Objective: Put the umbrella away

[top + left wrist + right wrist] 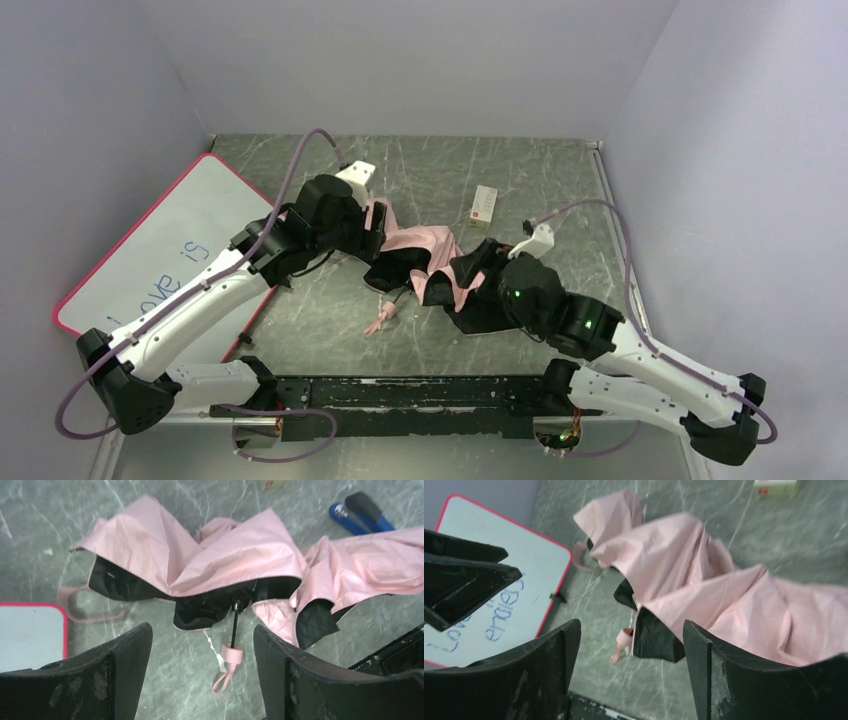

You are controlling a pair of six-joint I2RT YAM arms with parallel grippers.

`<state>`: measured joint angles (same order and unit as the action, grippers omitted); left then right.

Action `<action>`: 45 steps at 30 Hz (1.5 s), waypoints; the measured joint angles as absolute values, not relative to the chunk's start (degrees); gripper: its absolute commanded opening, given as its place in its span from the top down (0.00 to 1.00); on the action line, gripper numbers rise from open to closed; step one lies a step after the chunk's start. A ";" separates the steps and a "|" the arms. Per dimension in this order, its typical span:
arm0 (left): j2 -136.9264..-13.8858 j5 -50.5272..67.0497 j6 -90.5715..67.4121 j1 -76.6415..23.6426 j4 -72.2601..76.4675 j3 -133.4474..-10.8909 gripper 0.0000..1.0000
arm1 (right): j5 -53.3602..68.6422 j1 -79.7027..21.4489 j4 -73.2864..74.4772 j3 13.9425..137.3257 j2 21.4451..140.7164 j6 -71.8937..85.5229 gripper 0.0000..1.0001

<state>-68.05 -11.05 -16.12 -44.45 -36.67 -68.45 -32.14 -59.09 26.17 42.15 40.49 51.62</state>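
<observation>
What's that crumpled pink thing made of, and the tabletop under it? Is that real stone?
The umbrella looks like thin synthetic cloth, matte pink outside and black inside. It creases and folds softly, like light fabric. The table looks like grey-green marble with white veins, but its flat, low-sheen surface could equally be a printed laminate.

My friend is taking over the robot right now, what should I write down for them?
Left gripper: open, holding nothing, near one end of the umbrella.
Right gripper: open, holding nothing, near its other end.
Umbrella: lying crumpled on the table, fabric loose, pink handle toward the near edge.
Done: not put away yet.
Left: probably gather and wrap the fabric.
</observation>
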 measured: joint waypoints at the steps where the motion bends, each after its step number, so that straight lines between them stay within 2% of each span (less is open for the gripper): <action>1: -68.07 -11.20 -15.77 -44.45 -36.67 -69.73 0.22 | -33.23 -59.07 27.49 44.86 42.00 50.04 0.21; 6: -70.19 -11.42 -14.22 -44.05 -36.36 -74.04 0.28 | -37.65 -56.58 34.81 59.59 52.71 42.06 0.25; 12: -80.29 -10.46 -12.27 -37.93 -36.40 -82.65 0.35 | -34.22 -40.93 36.42 69.54 63.94 31.57 0.29; 18: -93.01 -8.29 -10.66 -25.91 -36.36 -90.98 0.42 | -23.07 -20.47 36.38 68.05 71.29 27.94 0.32; 22: -100.97 -8.47 -10.09 -20.80 -36.14 -95.04 0.51 | -17.76 -12.45 36.23 61.82 72.90 28.60 0.43; 24: -104.47 -8.73 -9.72 -19.49 -35.66 -96.12 0.54 | -16.45 -11.29 36.21 58.59 73.43 29.50 0.47; 29: -112.38 -9.30 -8.23 -19.40 -35.05 -99.02 0.55 | -15.94 -10.87 35.24 51.94 73.65 31.75 0.54; 36: -118.30 -13.63 -6.61 -19.51 -35.62 -99.68 0.58 | -17.28 -10.57 34.04 46.59 73.65 35.35 0.56; 45: -119.17 -19.53 -6.11 -20.45 -36.84 -96.71 0.60 | -12.21 -10.55 33.67 40.97 69.12 37.71 0.59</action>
